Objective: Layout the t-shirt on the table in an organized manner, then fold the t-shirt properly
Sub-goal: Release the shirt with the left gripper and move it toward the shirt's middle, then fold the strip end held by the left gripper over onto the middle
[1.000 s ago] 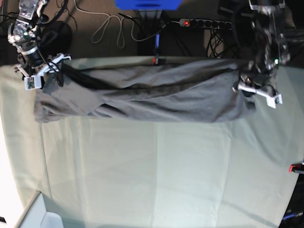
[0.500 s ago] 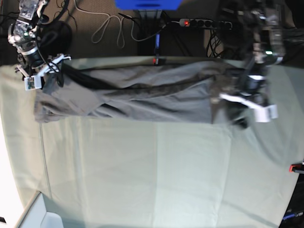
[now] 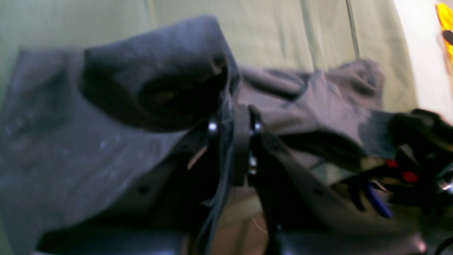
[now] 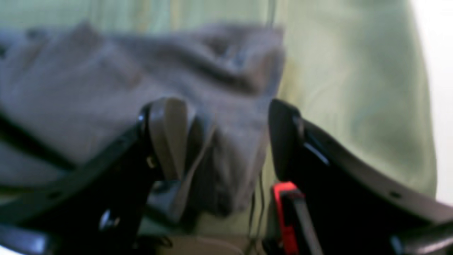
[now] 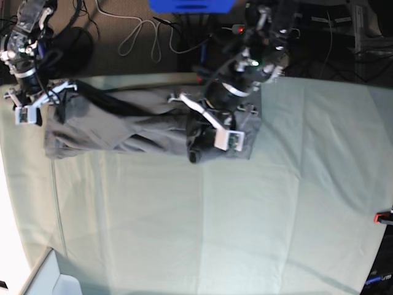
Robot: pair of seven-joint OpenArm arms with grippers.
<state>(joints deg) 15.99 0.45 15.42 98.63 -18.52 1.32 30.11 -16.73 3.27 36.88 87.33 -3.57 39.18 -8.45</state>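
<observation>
The soft, limp medium-grey cotton t-shirt (image 5: 141,126) lies bunched along the far edge of the pale mint-green cloth-covered table (image 5: 245,215), the left gripper (image 5: 206,132) pinched shut on its doubled-over end, the right gripper (image 4: 226,141) standing wide around the other edge, gripping nothing; hems look like the surest holds.

White cable (image 5: 140,35), power strip (image 5: 241,29), blue object (image 5: 191,5).

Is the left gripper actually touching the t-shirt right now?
Touching. The left wrist view shows the left gripper shut on a fold of the t-shirt, grey cloth pinched between its closed jaws.
</observation>
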